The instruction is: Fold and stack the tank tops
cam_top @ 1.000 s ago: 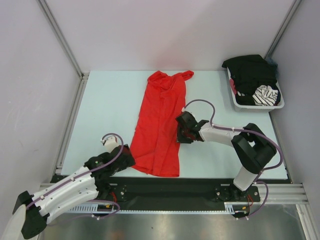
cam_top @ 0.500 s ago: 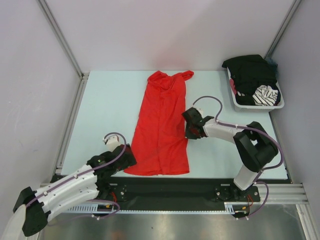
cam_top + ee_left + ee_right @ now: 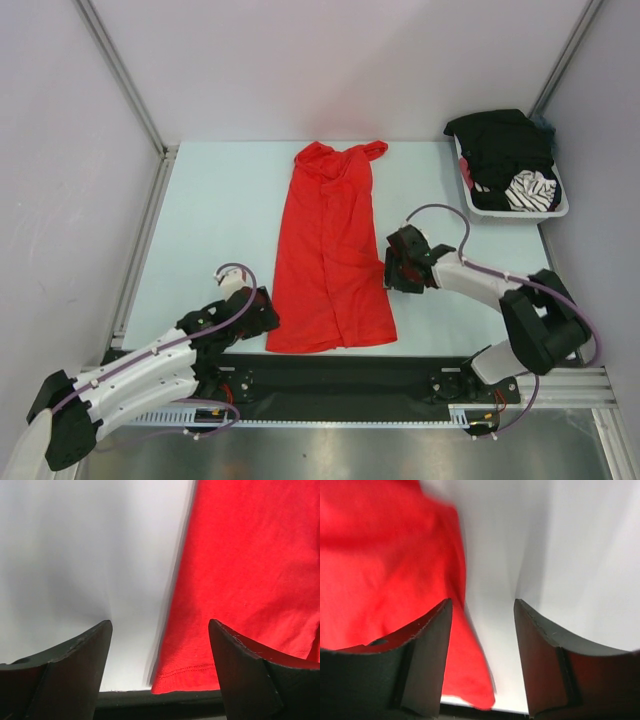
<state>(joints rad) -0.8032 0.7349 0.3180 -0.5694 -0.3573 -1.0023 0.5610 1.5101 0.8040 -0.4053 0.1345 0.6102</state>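
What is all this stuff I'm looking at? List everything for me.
tank top: one, red, spread flat mid-table, straps at the far end
basket: one, white, far right corner of the table
black garment: count unclear, black, heaped in the basket
striped cloth: one, black and white, in the basket
table: one, pale blue
left fingers: two, black, open, by the tank top's near left corner
right fingers: two, black, open, at its right edge

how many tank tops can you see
2: the red tank top lies flat in the middle of the table; the black tank top is heaped in the white basket, far right. A striped piece sits there too; more may be hidden.
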